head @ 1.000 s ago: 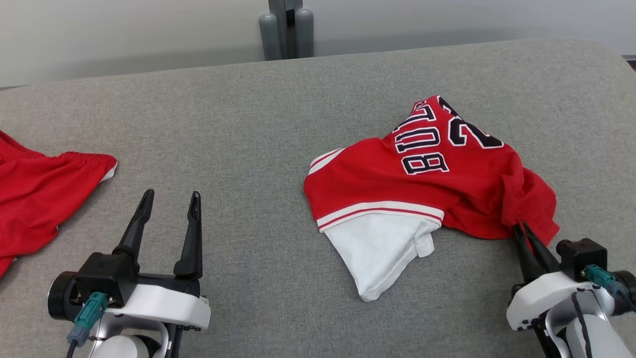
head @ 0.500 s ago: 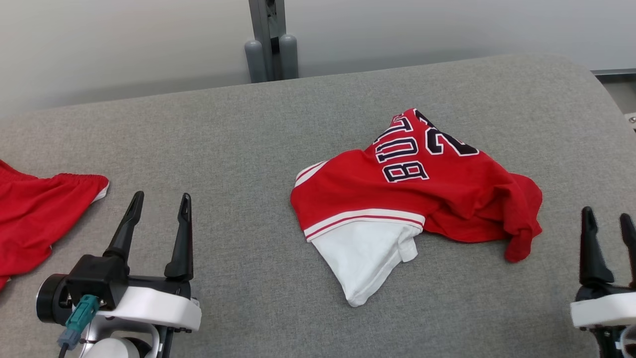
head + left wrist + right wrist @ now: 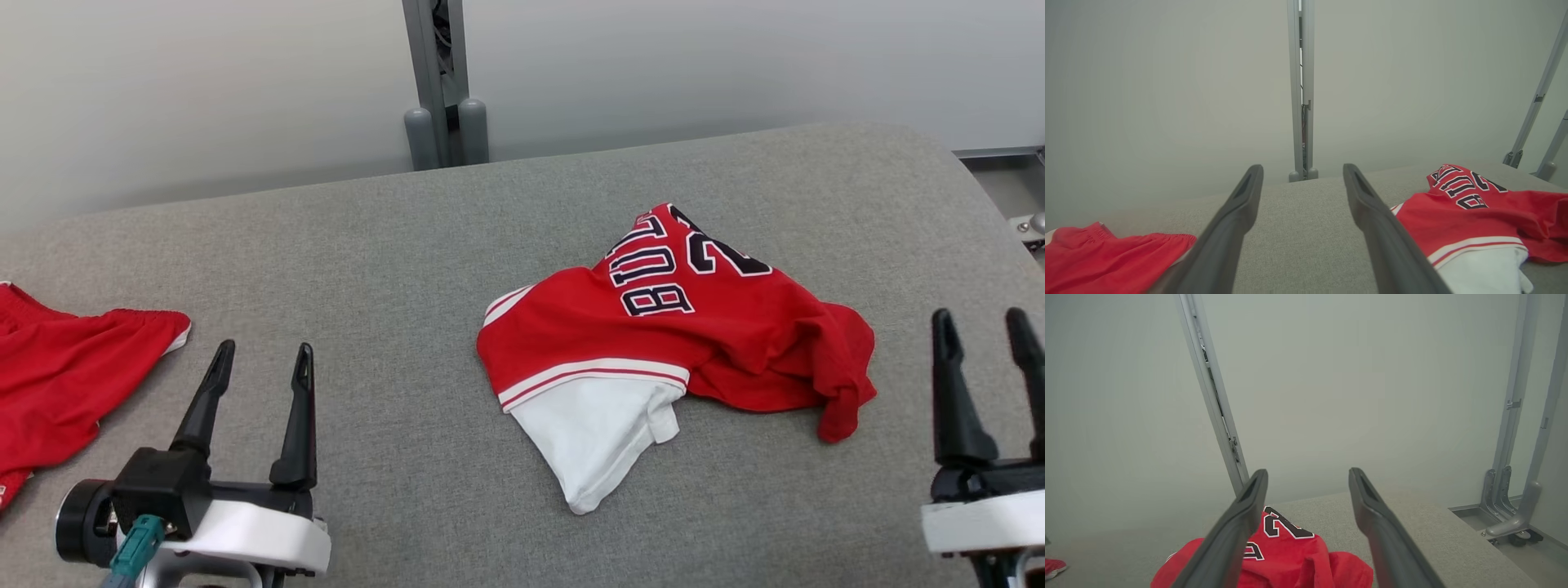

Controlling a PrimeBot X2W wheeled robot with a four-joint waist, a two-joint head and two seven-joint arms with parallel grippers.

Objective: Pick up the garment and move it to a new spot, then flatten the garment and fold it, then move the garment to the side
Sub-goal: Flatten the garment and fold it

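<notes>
Crumpled on the grey padded surface (image 3: 392,269), right of centre: the red garment (image 3: 694,351), a jersey with dark, white-edged lettering on its far part, a red-and-white striped band along its near-left edge, and a white panel poking out toward the near side below that band. Bunched into a loose fold at its right end. Touched by neither claw. Left claw (image 3: 264,349) at the near left, fingers spread wide and pointing toward the far side, holding nothing, well apart from the garment. Right claw (image 3: 979,314) at the near right, likewise spread and empty, near the garment's bunched end with a strip of bare surface between. At the left edge, a second red cloth (image 3: 73,384) with a gathered waistband, lying flat, near the left claw but apart from it. Beyond the far edge of the surface, a grey upright post (image 3: 437,98) against a pale wall (image 3: 735,65). From the left wrist, garment to the right of the fingers and second red cloth to the left; from the right wrist, garment low, behind the left finger and in the gap between the two.
</notes>
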